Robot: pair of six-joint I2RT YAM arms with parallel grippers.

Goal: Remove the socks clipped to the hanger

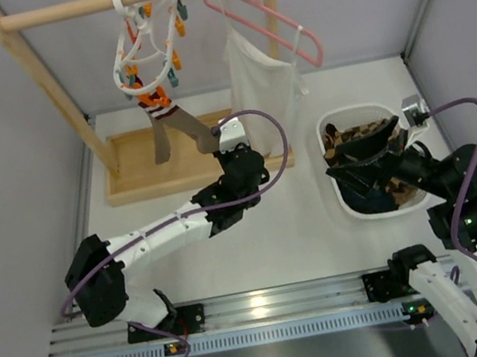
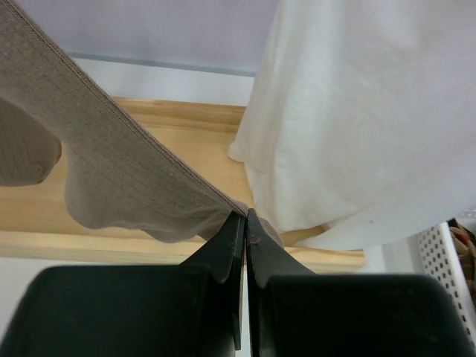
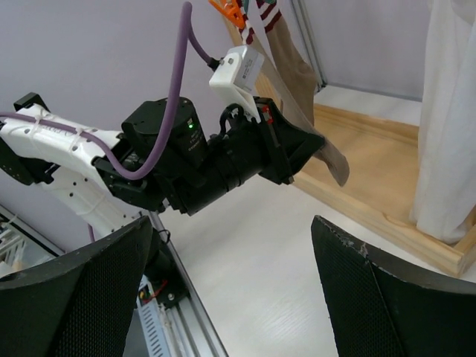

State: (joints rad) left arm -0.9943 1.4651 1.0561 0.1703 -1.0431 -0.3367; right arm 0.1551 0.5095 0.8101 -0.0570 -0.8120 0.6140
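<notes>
Brown, the sock [image 1: 175, 123] slants taut from the hanger [image 1: 146, 47] down to our left gripper [image 1: 216, 142], pinched shut on its lower end; our right gripper [image 3: 230, 230] gapes empty, farther off.

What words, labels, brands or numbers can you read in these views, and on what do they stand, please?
No text can be read in any view.
White camera box on the left arm: faint dark print on its side, too small and blurred to read.
</notes>
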